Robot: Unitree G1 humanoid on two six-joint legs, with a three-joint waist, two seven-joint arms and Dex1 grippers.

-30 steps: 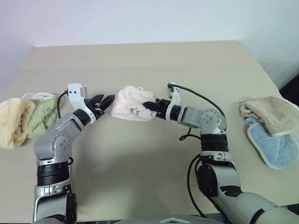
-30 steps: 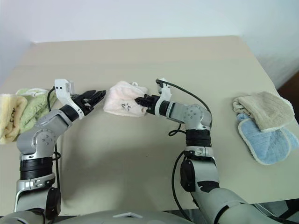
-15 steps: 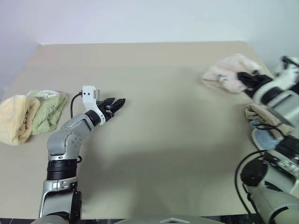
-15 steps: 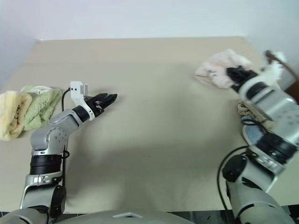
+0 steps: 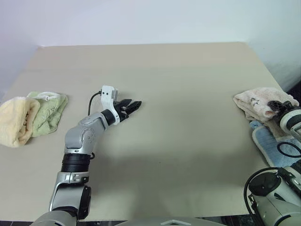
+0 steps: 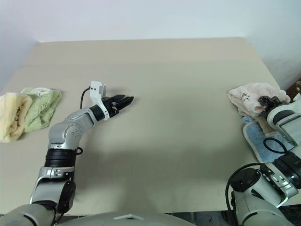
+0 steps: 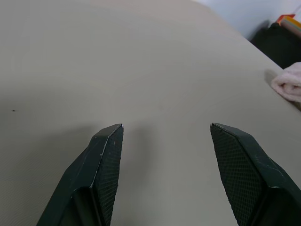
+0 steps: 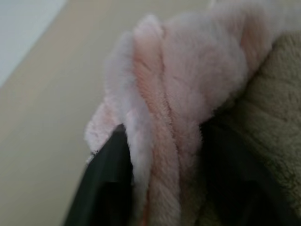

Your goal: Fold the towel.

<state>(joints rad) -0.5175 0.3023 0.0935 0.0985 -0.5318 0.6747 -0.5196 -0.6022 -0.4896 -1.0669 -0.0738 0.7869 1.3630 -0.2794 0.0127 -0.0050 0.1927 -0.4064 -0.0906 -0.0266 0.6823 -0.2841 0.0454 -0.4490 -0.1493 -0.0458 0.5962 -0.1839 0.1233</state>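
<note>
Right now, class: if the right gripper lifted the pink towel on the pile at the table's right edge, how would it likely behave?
The pink towel would probably sag: it lies in soft folds. Its fluffy pile, bulging between the right gripper fingers, suggests it is light and squashy. It should not slip easily.

The worktop (image 5: 178,108) is plain beige. The towel (image 5: 257,103) at about 3 o'clock is pale pink with a small black scribble on it. Under it lies a tan towel (image 8: 270,117), and next to that a light blue cloth (image 5: 273,148) with a cream edge. At 9 o'clock sit a soft yellow towel (image 5: 16,121) and a light green towel (image 5: 49,110). The fingers (image 7: 106,174) are black with a tiny dotted pattern.
</note>
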